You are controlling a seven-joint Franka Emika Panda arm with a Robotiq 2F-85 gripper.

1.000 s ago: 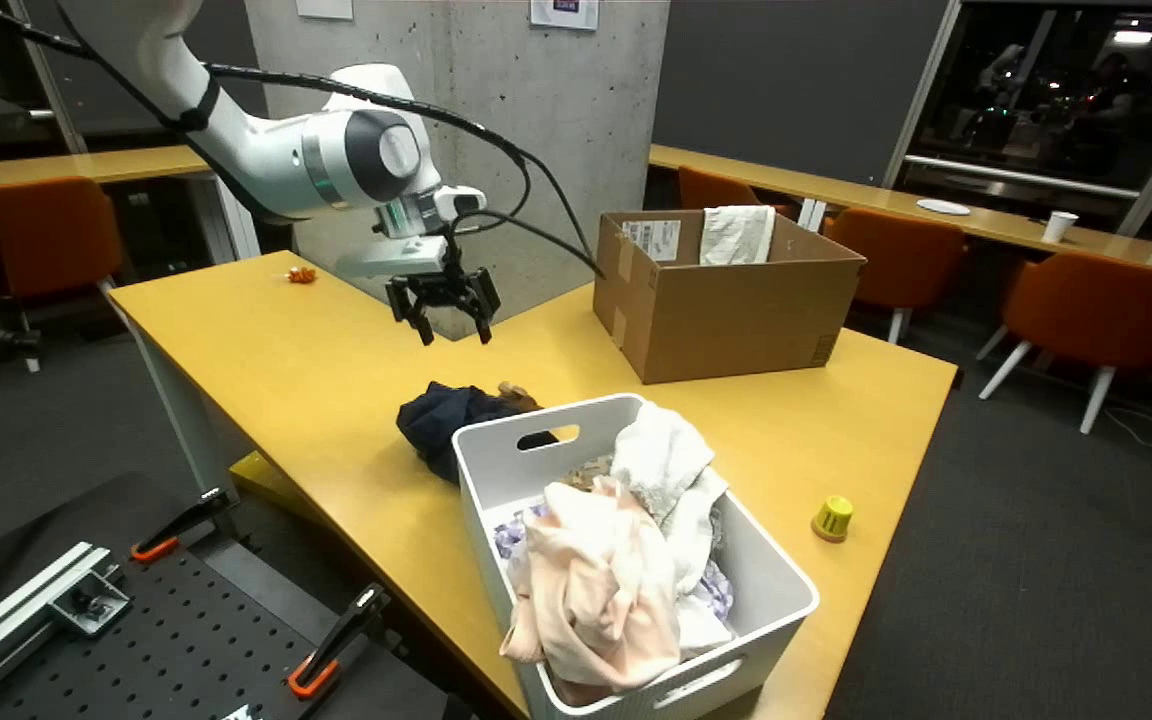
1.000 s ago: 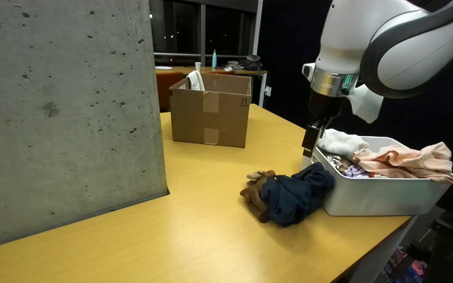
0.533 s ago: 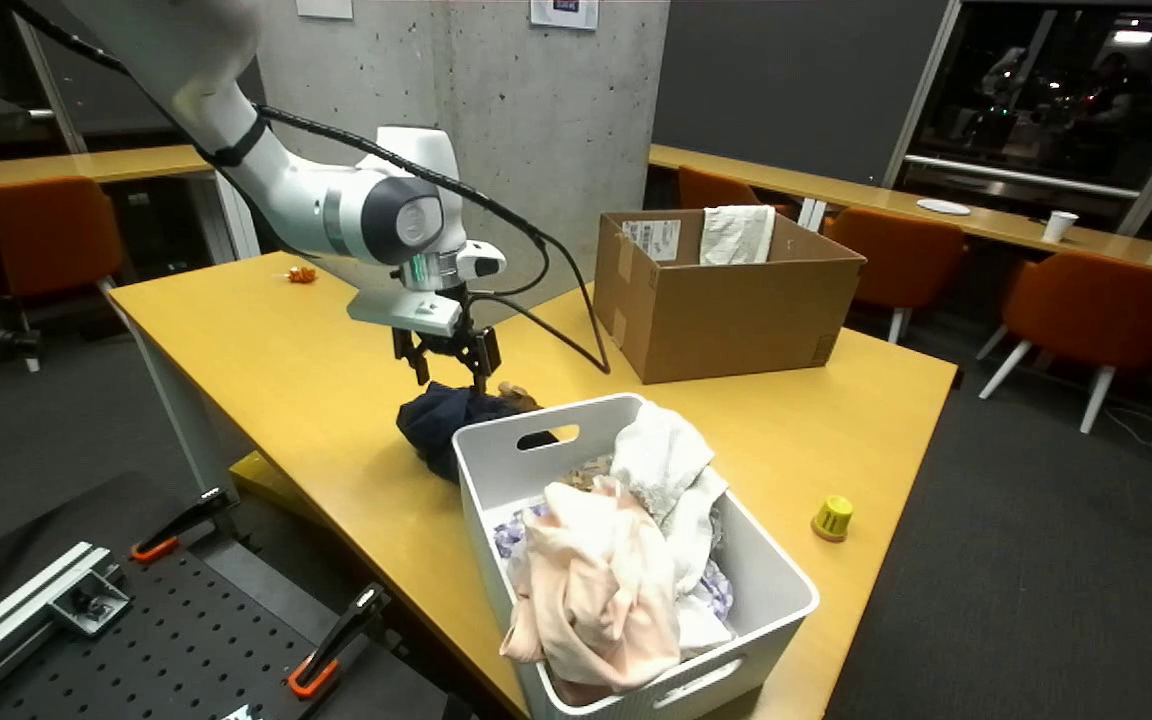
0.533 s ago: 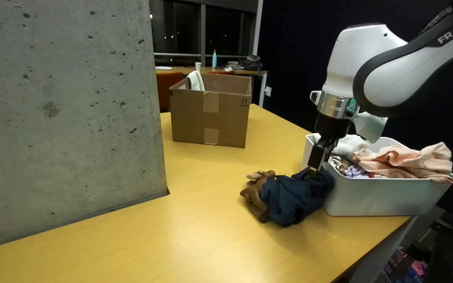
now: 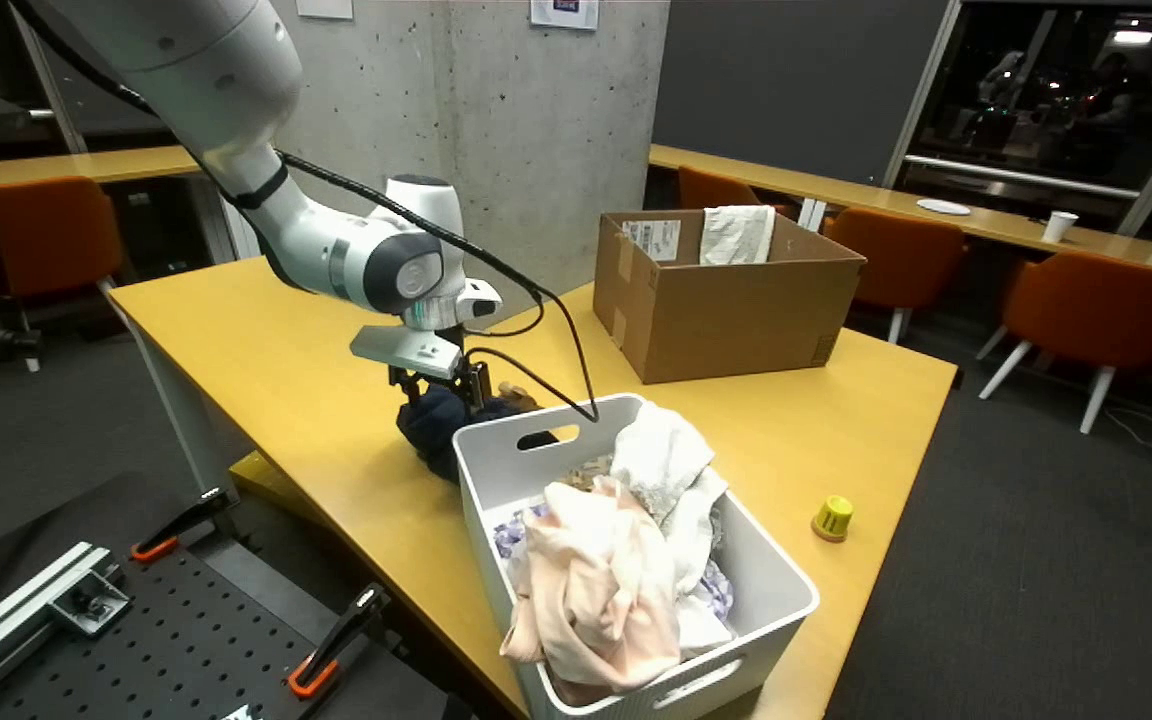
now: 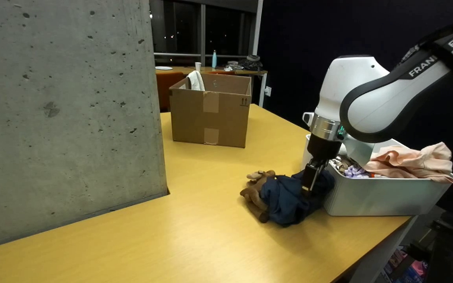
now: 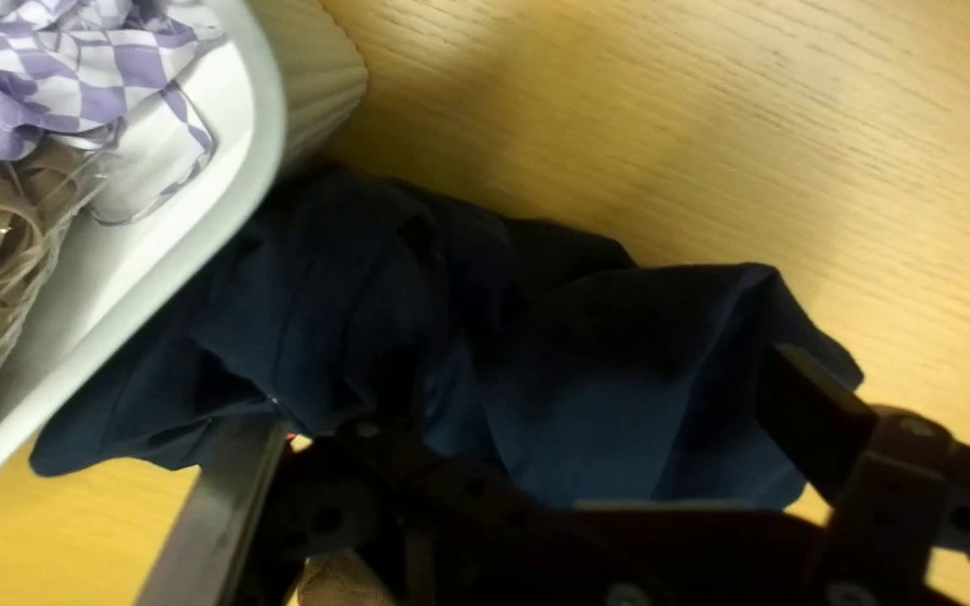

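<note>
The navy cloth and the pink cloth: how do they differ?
The navy cloth is dark; the pink cloth is pale. The navy cloth lies on the table beside the white tub; the pink cloth lies in it, partly overhanging. The end effector is at the navy cloth, not the pink cloth. Both are crumpled.

In an exterior view, a cardboard box (image 5: 751, 320) stands at two o'clock from centre, white cloth (image 5: 738, 236) draped over its rim; an orange chair (image 5: 1106, 305) at three, a yellow container (image 5: 833, 518) at four, black-and-orange clamps (image 5: 344, 632) at seven and eight.
</note>
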